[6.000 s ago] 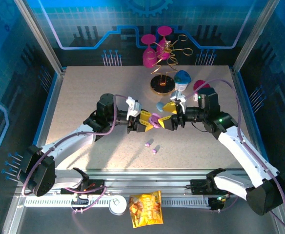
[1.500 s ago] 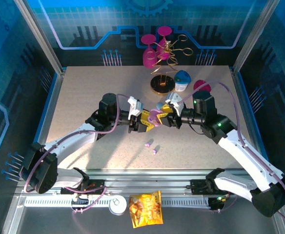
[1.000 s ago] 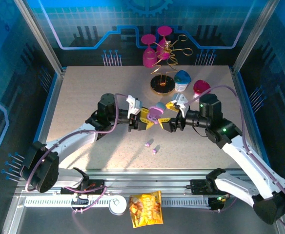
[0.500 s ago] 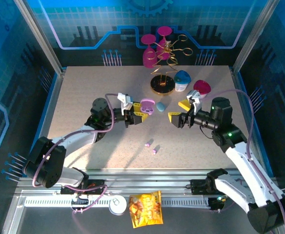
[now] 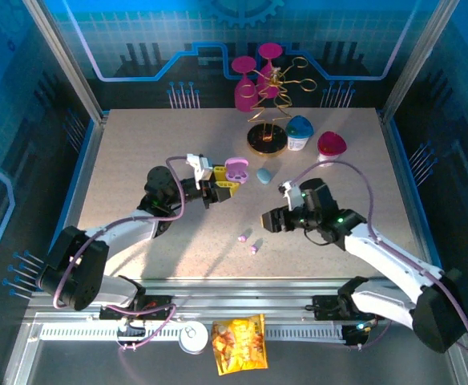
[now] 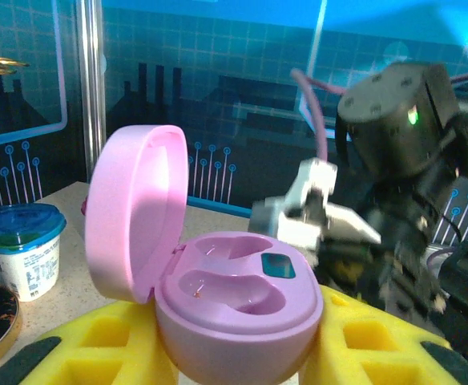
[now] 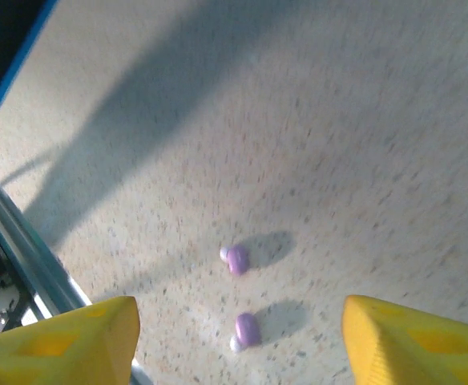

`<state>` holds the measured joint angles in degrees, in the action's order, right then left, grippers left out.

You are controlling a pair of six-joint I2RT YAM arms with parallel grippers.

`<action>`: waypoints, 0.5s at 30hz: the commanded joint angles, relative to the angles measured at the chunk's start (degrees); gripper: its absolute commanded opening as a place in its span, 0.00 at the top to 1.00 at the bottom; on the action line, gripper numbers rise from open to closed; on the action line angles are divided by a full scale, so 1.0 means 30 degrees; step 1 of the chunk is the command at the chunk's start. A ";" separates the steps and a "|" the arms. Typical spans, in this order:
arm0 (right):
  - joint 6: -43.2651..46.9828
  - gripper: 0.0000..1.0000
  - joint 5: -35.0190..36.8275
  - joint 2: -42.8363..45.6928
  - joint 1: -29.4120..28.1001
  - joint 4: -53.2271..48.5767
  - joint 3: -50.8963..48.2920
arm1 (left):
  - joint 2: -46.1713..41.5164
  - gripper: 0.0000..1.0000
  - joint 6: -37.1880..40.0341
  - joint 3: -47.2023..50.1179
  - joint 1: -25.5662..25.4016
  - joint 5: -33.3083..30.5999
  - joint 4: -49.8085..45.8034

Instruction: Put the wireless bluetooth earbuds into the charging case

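Left end effector (image 5: 224,189), stretched forward, clamps a glossy open pink case (image 6: 234,297); right end effector (image 5: 271,219), tilted down, gapes above lilac earbuds (image 7: 236,258).

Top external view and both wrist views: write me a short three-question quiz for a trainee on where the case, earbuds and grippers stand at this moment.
1. True or false: the pink charging case held by the left gripper has its lid shut.
2. Fill in: the right gripper hangs over the table with its jaws ____.
3. The two lilac earbuds lie: A) in the case's wells; B) on the table; C) between the right gripper's fingers.
Key: 1 false, the lid is up and the wells are empty; 2 open; 3 B.
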<state>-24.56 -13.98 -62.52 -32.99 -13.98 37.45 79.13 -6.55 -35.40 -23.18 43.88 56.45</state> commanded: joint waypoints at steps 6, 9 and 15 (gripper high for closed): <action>-0.3236 0.47 0.1244 -0.2850 -0.3122 0.1340 -0.0699 | -0.0889 0.71 0.0307 0.0315 0.0113 -0.0301 0.0697; -0.3103 0.54 0.1377 -0.4005 -0.3401 0.1144 -0.0284 | -0.0919 0.71 0.0377 0.0343 0.0110 -0.0348 0.0667; -0.2948 0.58 0.1032 -0.6103 -0.3481 0.0936 0.0666 | -0.1174 0.71 0.0538 0.0403 0.0110 -0.0362 0.0315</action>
<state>-33.04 -10.92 -78.91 -42.74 -11.46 37.01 77.58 -6.04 -35.14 -23.18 43.22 56.45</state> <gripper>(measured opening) 0.419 0.366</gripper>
